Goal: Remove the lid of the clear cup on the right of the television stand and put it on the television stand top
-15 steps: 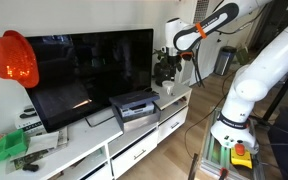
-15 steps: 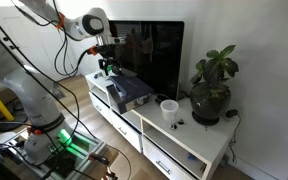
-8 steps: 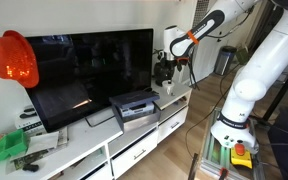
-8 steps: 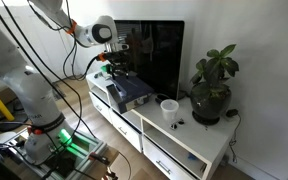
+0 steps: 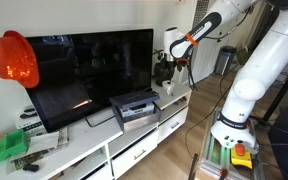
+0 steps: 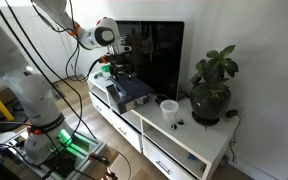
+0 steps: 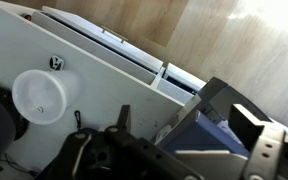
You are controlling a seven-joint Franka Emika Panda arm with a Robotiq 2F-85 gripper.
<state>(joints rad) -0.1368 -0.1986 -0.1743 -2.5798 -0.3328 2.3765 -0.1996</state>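
Cup (image 6: 169, 108) upright on television stand (image 6: 206, 136) | contents hidden | fingers (image 6: 116, 68) well away, spread wide

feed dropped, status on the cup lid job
Pincer above the dark box, short of the clear cup; fully open. Cup upright on the television stand, lid on or off unclear. Potted plant close beside it.

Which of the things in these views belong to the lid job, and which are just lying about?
Job in hand: clear cup, its lid, television stand, pincer.

Just lying about: television, potted plant, dark box, red object, green item.
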